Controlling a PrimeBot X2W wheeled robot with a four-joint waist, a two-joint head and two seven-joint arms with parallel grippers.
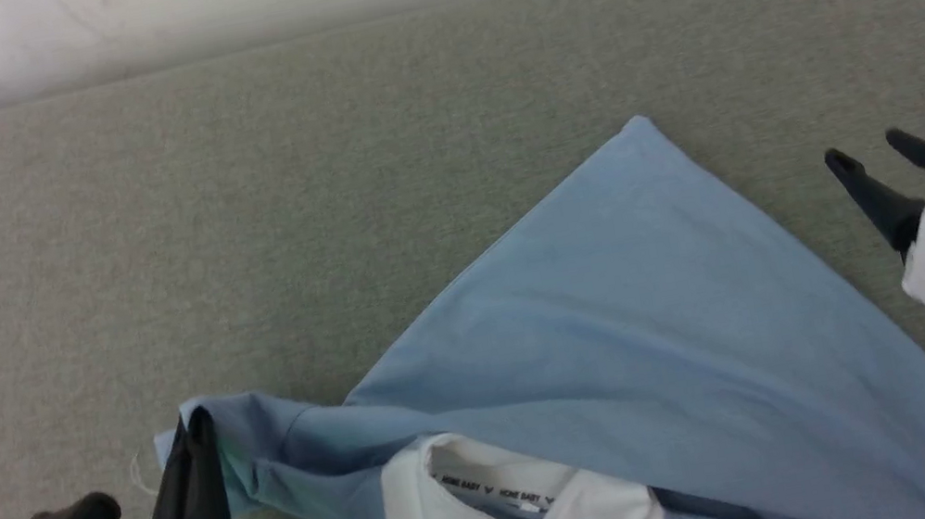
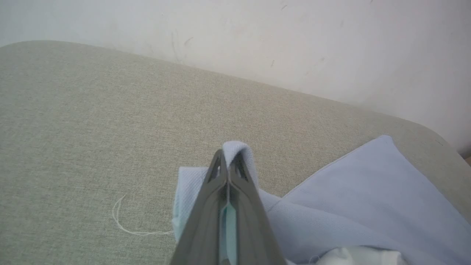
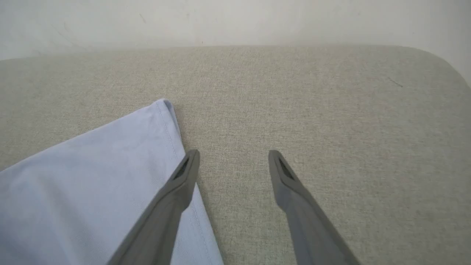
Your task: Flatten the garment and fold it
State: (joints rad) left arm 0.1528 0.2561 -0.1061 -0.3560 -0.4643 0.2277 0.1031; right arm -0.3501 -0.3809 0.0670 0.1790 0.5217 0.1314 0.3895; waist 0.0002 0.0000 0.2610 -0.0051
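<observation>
L pincer [image 1: 195, 428] clamped shut on sleeve [image 1: 288, 453] of light blue polo shirt [image 1: 623, 317]; R pincer [image 1: 867, 148] spread wide, empty, near shirt's edge; grey fabric tabletop [image 1: 226, 196].

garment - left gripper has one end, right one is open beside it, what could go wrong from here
1. The left gripper is shut on a small bunched bit of the garment; a pull could slip it free.
2. The right gripper stands open off the cloth, so nothing holds that side, and the garment may slide across the grey surface rather than flatten.
3. The white collar lies turned over and may get folded in creased.
</observation>
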